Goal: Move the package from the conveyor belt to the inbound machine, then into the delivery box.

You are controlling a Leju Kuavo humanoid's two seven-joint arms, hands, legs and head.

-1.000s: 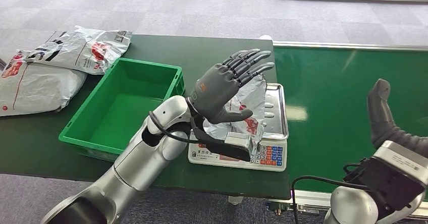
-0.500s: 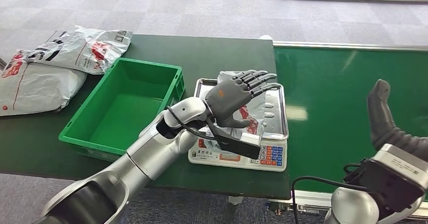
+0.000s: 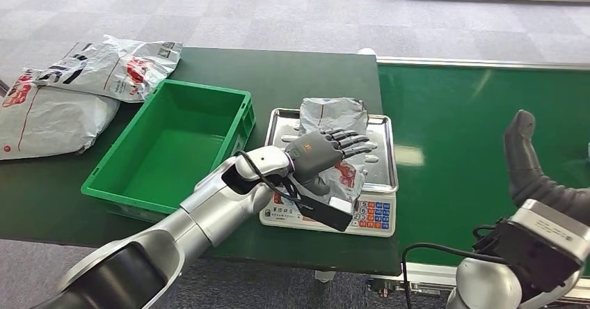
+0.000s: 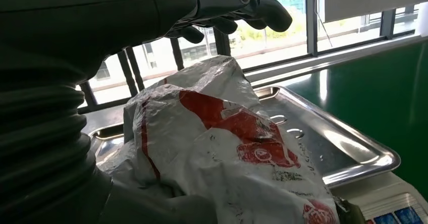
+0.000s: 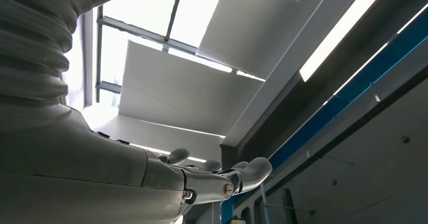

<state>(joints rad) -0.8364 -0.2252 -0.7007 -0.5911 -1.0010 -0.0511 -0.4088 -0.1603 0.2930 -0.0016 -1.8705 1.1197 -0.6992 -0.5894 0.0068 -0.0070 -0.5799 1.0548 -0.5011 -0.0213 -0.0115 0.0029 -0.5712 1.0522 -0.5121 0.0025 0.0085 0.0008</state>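
The package [image 3: 334, 117], a crumpled silver-white plastic bag with red print, lies on the steel tray of the inbound machine [image 3: 387, 164], a scale with a coloured keypad. My left hand [image 3: 322, 153] is low over the package's near half, its fingers [image 3: 351, 142] stretched out flat across it. In the left wrist view the fingers [image 4: 242, 2] hover apart just above the package [image 4: 217, 133], with the thumb down beside it and nothing gripped. My right hand [image 3: 527, 161] is raised over the conveyor belt [image 3: 473, 114], palm up and holding nothing; its fingers [image 5: 222, 179] point at the ceiling.
The green delivery box [image 3: 167, 149] stands just left of the scale on the dark table [image 3: 306, 65]. Two more plastic mail bags [image 3: 56, 114] [image 3: 118, 65] lie at the table's far left. On the belt surface to the right, a package is just coming into view at the far edge.
My left hand has come down from a raised, upright pose and now lies flat, low over the package on the scale. The right hand has stayed put.
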